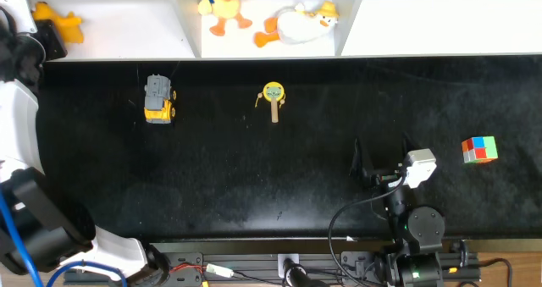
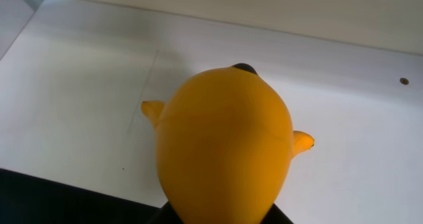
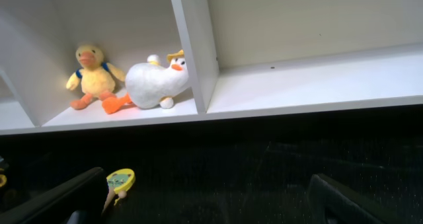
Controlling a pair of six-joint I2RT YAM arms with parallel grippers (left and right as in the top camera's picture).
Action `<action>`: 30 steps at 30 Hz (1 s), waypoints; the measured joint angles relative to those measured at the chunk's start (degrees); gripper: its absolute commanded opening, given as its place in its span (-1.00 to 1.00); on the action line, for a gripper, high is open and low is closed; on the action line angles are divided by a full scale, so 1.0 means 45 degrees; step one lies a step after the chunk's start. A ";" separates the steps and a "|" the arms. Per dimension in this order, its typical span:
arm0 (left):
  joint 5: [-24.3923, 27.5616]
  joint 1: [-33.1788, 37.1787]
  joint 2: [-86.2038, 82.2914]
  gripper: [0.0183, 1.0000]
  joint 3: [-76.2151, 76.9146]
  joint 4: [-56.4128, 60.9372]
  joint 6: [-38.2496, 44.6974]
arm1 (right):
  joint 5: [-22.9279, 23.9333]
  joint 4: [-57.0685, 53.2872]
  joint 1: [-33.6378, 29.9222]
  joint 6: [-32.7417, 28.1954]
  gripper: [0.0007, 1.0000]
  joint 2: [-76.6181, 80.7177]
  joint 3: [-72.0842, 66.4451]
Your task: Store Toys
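A smooth orange toy [image 2: 225, 151] hangs just above the white floor of the shelf's left compartment [image 2: 79, 118]. My left gripper [image 1: 44, 38] is shut on it, its fingers hidden behind the toy [image 1: 59, 20]. The middle compartment holds a yellow duck plush [image 1: 224, 3] [image 3: 92, 75] and a white goose plush [image 1: 301, 23] [image 3: 155, 84]. On the black table lie a yellow-and-grey toy truck [image 1: 158, 98], a yellow paddle toy [image 1: 273, 99] [image 3: 119, 182] and a multicoloured cube [image 1: 479, 149]. My right gripper [image 1: 381, 157] [image 3: 211, 211] stands open over the table near the front, left of the cube, holding nothing.
The right shelf compartment [image 3: 317, 85] has a bare white floor. White dividers [image 3: 195, 52] separate the compartments. Cables and the arm bases run along the table's front edge [image 1: 279, 236].
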 measured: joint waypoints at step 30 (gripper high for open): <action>-0.0423 -0.0495 0.0442 -0.60 0.0160 0.0607 0.0194 | 0.0000 0.0000 0.0000 -0.0005 0.99 0.0000 0.0000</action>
